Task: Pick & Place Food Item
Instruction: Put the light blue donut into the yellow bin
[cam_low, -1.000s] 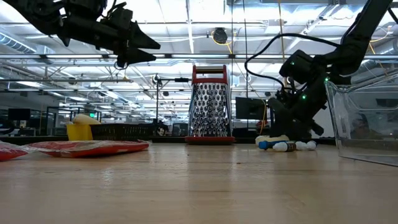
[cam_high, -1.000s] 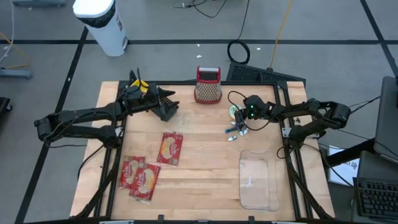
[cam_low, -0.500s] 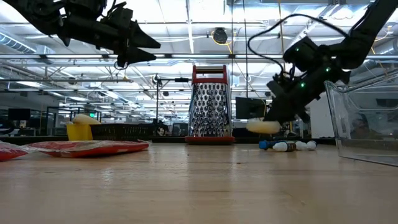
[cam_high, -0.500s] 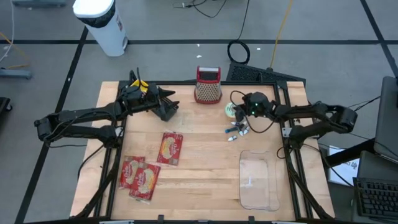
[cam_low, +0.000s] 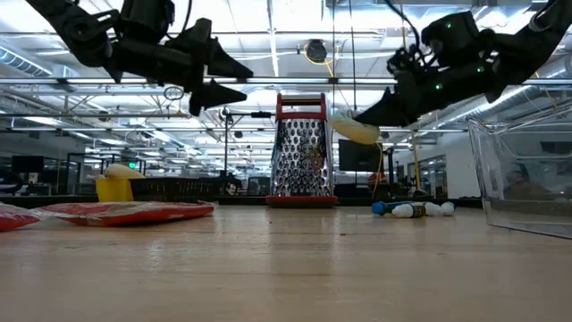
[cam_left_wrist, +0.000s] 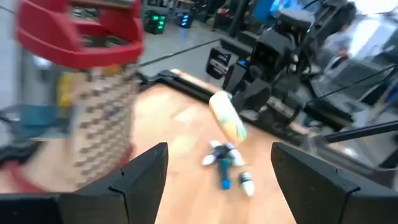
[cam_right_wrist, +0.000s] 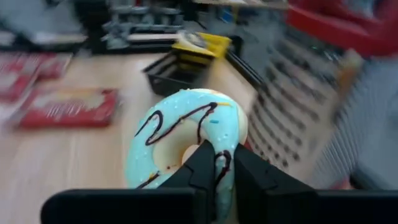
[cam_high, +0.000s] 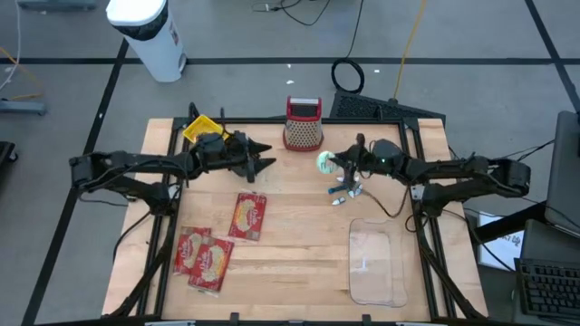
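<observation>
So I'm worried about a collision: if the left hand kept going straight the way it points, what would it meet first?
Most likely the blue-iced donut held up by the right hand, facing the left hand across the table; depth is uncertain.

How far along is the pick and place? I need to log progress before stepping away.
Done: the right gripper has shut on the donut and holds it in the air, clear of the table, beside the grater. In hand: carrying it. Left: setting it down; the clear container looks empty and may be the goal. The left gripper hangs open near the grater.
</observation>
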Controlling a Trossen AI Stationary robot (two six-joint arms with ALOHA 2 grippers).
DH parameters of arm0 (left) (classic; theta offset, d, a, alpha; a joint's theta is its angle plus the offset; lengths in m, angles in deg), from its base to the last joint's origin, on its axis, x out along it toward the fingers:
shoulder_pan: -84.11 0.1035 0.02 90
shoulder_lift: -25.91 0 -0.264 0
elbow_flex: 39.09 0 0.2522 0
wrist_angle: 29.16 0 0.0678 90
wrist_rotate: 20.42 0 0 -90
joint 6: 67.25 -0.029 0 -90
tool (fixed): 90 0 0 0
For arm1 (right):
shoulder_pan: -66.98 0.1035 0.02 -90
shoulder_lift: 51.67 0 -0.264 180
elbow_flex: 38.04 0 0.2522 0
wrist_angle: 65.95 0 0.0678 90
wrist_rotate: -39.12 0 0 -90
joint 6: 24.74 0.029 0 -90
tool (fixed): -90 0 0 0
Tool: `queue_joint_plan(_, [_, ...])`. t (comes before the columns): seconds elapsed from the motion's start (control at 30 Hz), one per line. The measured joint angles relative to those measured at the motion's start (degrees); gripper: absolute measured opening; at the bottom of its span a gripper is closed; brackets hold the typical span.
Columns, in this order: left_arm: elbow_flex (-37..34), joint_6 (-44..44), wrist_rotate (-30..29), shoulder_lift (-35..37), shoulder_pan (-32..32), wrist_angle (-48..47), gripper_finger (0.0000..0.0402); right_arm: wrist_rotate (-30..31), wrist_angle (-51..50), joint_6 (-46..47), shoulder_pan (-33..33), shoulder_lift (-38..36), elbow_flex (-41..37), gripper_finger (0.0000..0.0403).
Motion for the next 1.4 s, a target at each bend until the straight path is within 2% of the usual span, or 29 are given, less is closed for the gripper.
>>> queue_joint_plan(0.1, [1.0, 2.1, 0.5, -2.9, -1.2, 2.2, 0.0282, 0.3, 1.4, -8.6, 3.2, 0.0, 0.0, 0.0022])
queue_joint_plan(0.23, [4.6, 4.0, 0.3, -6.2, -3.1, 2.1, 0.0282, 7.6, 4.3, -15.0, 7.4, 0.1, 0.0, 0.0022])
queue_joint_plan(0.5, [15.8, -3.5, -1.3, -15.8, -8.8, -0.1, 0.0282, 16.7, 10.4, -25.7, 13.7, 0.1, 0.0, 0.0022])
queue_joint_plan(0.67, [21.6, -5.5, -2.8, -19.1, -9.8, -1.9, 0.0282, 16.7, 14.7, -28.5, 15.9, 0.1, 0.0, 0.0022])
queue_joint_plan(0.83, [24.7, -5.5, -2.7, -21.4, -10.6, -3.5, 0.0282, 16.7, 14.9, -28.6, 16.3, 0.1, 0.1, 0.0022])
queue_joint_plan(0.97, [26.5, -5.0, 0.1, -23.3, -11.8, -3.4, 0.0282, 16.8, 15.4, -29.2, 16.3, 0.1, 0.1, 0.0022])
queue_joint_plan(1.2, [27.8, -6.1, -6.8, -24.3, -12.7, -3.6, 0.0282, 16.6, 16.4, -28.6, 17.1, 0.1, 0.1, 0.0022])
queue_joint_plan(1.4, [27.8, -6.2, -9.9, -24.3, -12.4, -4.8, 0.0282, 17.0, 17.6, -29.7, 19.8, 0.1, 0.1, 0.0022])
